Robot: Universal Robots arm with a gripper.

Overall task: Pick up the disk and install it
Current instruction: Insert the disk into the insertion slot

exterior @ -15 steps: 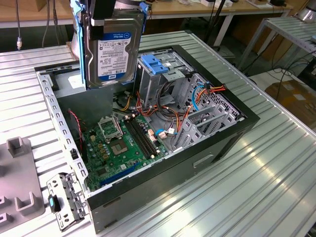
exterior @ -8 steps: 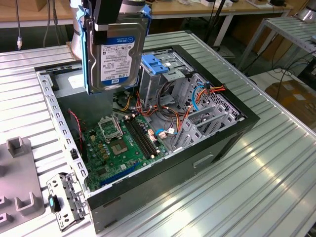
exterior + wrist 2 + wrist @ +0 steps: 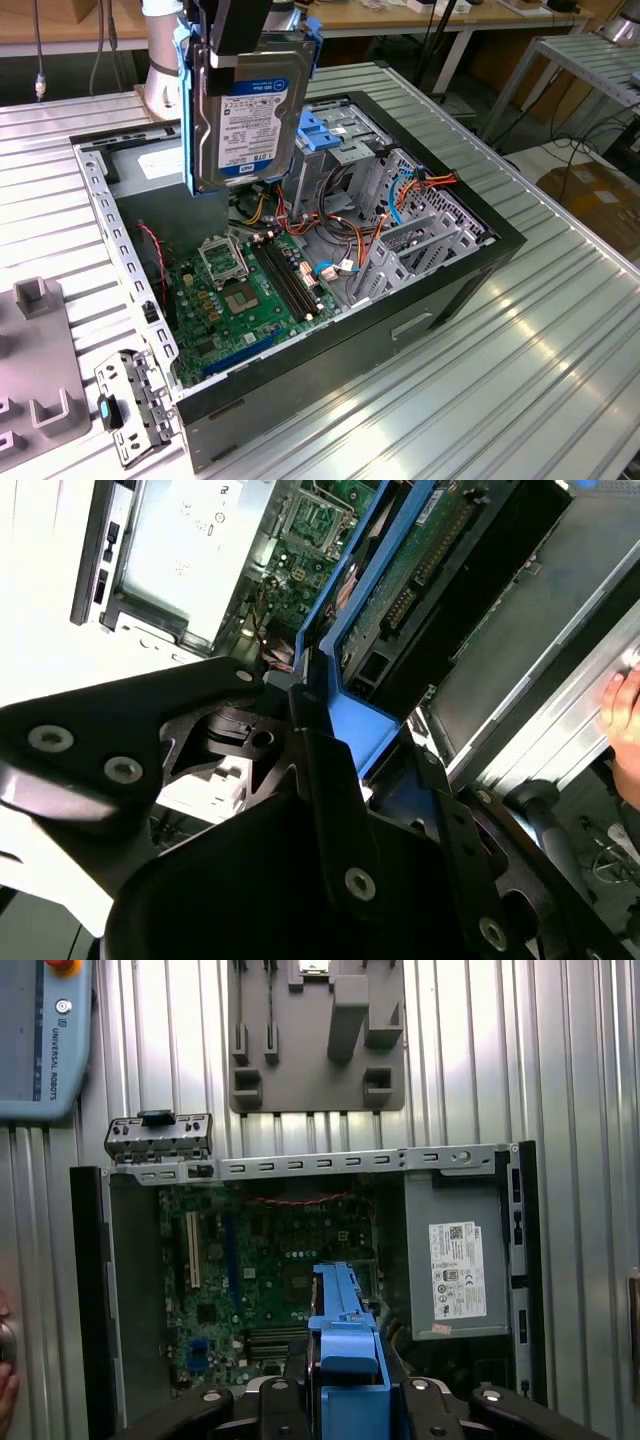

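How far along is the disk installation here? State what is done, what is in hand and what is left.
Done: the disk is picked up and hangs upright above the open computer case. In hand: the gripper clamps its blue carrier from above, over the motherboard. Left: the disk is not yet seated anywhere inside the case.
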